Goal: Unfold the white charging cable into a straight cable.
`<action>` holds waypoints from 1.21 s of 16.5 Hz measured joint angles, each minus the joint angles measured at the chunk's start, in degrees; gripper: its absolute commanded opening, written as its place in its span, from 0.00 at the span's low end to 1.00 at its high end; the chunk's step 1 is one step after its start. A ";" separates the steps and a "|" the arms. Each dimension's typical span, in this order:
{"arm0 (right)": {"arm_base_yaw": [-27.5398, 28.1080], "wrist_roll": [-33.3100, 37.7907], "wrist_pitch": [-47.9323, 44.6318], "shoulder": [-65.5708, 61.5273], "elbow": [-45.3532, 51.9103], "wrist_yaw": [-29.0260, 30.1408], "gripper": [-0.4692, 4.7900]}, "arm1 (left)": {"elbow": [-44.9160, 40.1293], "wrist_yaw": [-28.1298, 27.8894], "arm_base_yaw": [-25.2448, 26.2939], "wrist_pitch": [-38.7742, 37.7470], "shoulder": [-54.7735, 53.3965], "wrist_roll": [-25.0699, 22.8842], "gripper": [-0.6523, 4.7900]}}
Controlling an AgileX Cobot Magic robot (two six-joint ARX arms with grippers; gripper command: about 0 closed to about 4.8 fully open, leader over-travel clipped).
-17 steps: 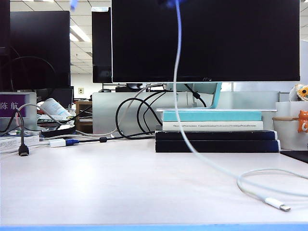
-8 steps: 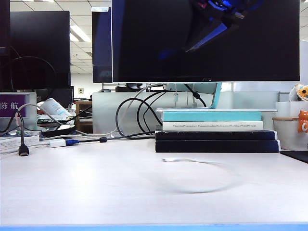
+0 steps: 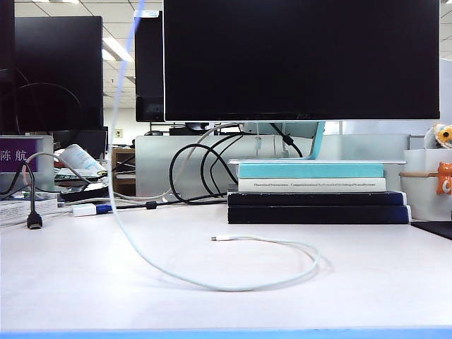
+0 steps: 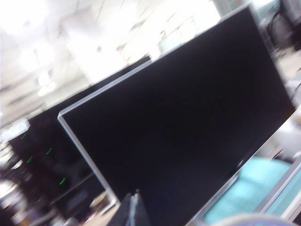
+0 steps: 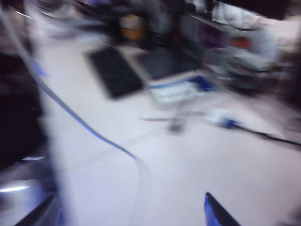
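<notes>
The left gripper (image 4: 133, 210) is clenched. Its two dark fingers (image 4: 126, 212) are pressed together on a thin pale sliver, the white charging cable, in front of a big black flat monitor (image 4: 188, 122). The right gripper (image 5: 130, 214) is released: its two blue-edged fingertips (image 5: 214, 214) stand wide apart above the pale desk, with nothing between them. A blurred stretch of the glossy white cord (image 5: 56, 96) runs across the desk beyond them.

In the exterior view neither of the two arms shows. The one white charging cable (image 3: 212, 287) leaves the picture at eleven o'clock and drops to the white desk (image 3: 85, 282). It sweeps toward five o'clock in a single open loop and curls back to its small white plug (image 3: 217, 239), lying flat near the centre.

A second ago the cord hung from twelve o'clock and its metal-tipped plug lay far out at four o'clock. Half a second ago a dark arm crossed the monitor's top; that arm is gone now.

Behind the loop is one stack of four books (image 3: 318, 191): one teal, one white and two black.
</notes>
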State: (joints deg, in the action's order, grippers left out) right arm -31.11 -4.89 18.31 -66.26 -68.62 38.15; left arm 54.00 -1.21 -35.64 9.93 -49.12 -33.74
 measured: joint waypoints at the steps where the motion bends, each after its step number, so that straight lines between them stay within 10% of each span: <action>1: -0.20 2.23 -1.14 0.13 0.07 6.45 0.83 | 0.00 4.26 1.11 0.31 0.09 2.16 0.11; 6: -0.35 5.09 -8.17 -3.17 0.57 14.01 0.83 | 0.02 17.57 1.22 2.47 -0.52 8.83 0.11; 11: -5.99 8.90 -17.40 -4.85 0.28 15.80 0.83 | -0.07 19.08 1.20 3.67 -3.93 11.37 0.11; 16: -9.42 9.57 -18.25 -8.07 0.31 10.49 0.30 | 0.02 25.73 1.22 9.57 -5.11 17.18 0.11; 20: -9.73 9.46 -19.04 -8.61 0.31 1.20 0.25 | 0.00 25.77 1.22 14.40 -4.90 21.79 0.11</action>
State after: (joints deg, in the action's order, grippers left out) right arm -40.84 4.58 -0.73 -74.87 -68.31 39.35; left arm 54.00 24.56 -34.41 24.34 -54.02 -11.94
